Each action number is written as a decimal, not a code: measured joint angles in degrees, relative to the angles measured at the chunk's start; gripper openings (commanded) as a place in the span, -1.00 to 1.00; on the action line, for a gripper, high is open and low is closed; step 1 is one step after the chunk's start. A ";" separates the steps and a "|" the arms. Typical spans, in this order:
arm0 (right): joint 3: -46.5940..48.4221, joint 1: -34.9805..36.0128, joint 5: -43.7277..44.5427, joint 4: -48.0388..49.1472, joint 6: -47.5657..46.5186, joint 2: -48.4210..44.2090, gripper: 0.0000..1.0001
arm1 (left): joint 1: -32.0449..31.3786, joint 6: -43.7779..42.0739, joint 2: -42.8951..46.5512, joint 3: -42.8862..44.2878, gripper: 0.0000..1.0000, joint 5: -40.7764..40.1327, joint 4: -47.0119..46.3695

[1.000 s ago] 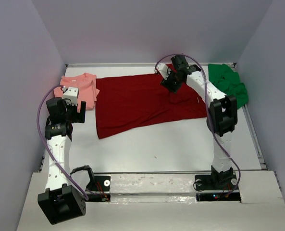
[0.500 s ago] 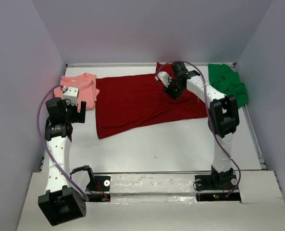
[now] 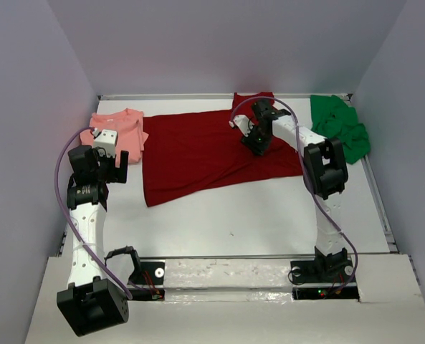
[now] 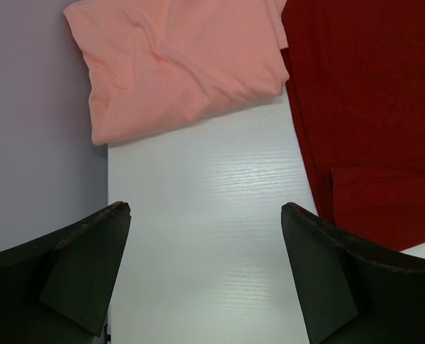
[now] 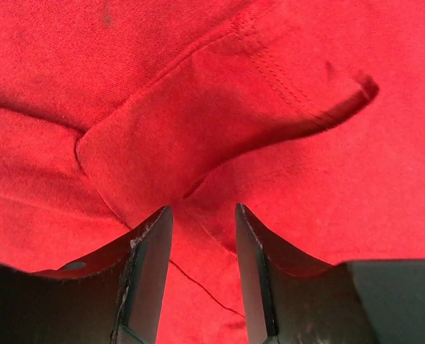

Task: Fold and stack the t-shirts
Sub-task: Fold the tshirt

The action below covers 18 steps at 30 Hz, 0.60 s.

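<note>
Over the dark red tee (image 3: 198, 154), our right fingers (image 5: 158, 236) sit partly open, pinching nothing (far side of the bench (image 3: 255, 215)). We see our left fingers (image 4: 104, 244) wide open, empty, nr the folded salmon pink tee (image 4: 183, 64); green tee (image 3: 341, 125) lies crumpled far right.

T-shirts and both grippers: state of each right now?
dark red t-shirt: spread out unfolded
salmon pink t-shirt: folded, far left
green t-shirt: crumpled, far right
left gripper: open, holding nothing
right gripper: partly open over the dark red t-shirt, holding nothing
</note>
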<state>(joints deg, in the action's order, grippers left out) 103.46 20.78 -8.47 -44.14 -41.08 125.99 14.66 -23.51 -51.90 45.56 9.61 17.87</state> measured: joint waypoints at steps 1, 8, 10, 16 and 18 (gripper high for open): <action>0.15 0.00 -0.11 -0.15 0.02 0.33 -0.08 | 0.00 0.00 0.00 0.00 0.98 0.00 0.00; 1.84 0.00 -0.37 -0.44 0.39 2.36 -0.62 | 0.00 0.00 0.00 -0.09 0.98 -0.02 0.00; 2.16 -0.02 -0.48 -0.44 0.42 2.38 -0.88 | 0.00 0.00 0.00 -0.11 0.98 -0.04 0.00; 2.86 0.00 -0.33 -0.46 0.42 2.36 -1.00 | 0.00 0.00 0.00 -0.11 0.98 -0.09 0.00; 2.93 0.00 -0.09 -0.44 0.39 2.36 -1.00 | 0.00 0.00 0.00 -0.11 0.98 -0.09 0.00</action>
<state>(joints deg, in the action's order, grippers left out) 106.39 20.78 -8.56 -44.58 -40.69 128.35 14.66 -23.51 -51.90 45.45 9.52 17.87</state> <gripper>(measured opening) 0.030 0.990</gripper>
